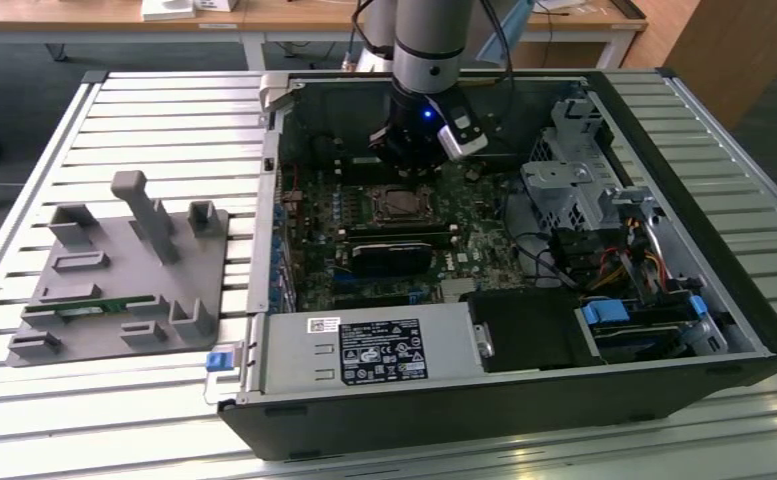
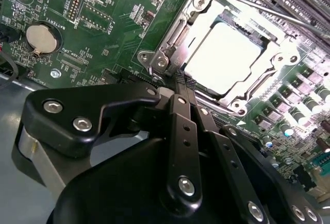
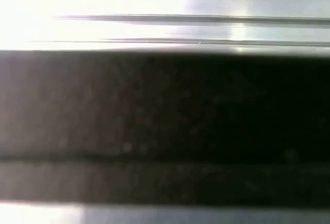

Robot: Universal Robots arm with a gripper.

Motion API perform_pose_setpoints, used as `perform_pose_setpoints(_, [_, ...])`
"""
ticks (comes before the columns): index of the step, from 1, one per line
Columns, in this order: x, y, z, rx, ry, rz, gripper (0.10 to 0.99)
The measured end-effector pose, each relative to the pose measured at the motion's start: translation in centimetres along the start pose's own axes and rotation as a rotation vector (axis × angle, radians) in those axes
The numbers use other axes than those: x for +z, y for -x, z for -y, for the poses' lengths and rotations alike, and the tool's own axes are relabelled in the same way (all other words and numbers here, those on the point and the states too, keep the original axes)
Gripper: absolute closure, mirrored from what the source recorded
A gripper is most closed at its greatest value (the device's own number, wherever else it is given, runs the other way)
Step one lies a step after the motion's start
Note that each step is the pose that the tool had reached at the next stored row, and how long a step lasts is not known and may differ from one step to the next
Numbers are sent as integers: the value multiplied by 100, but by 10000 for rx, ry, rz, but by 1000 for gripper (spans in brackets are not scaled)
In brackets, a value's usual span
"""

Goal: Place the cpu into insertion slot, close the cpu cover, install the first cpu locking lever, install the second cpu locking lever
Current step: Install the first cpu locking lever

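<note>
Working at the socket edge, the gripper (image 2: 178, 87) has its two black fingers pressed together into one narrow tip, pinching nothing that shows. In the second wrist view that tip sits just beside the corner of the insertion slot (image 2: 170, 36), near a thin metal locking lever (image 2: 268, 12) that runs along the far side of the frame. The cpu (image 2: 223, 59) already lies flat in the slot, its pale metal top glaring under the light, and the cpu cover (image 2: 252, 87) appears folded down around it — its silver frame rings the chip on every side.

By my reading the step in hand is a lever. Doing it well would mean pushing on the wire alone with the closed tip, keeping clear of the chip's top and the small parts on the green board (image 2: 108, 23), and guiding the wire sideways under its hook rather than forcing it straight down.

In the exterior view the arm (image 1: 428, 40) stands nearly upright inside the open computer case (image 1: 748, 330), wrist low over the board, beside the socket.
</note>
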State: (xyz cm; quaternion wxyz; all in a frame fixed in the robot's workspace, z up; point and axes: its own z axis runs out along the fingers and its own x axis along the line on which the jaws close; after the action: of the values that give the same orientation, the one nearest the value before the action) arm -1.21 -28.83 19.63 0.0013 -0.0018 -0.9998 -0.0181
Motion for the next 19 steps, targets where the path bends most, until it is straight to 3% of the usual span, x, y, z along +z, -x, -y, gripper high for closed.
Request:
perform_pose_setpoints(6, [9,0,-6,-2,214,2,980])
perform_pose_setpoints(14, [-132,1,-12,-3,221,3,980])
perform_pose_setpoints(19, [-134,1,5,-3,243,3,980])
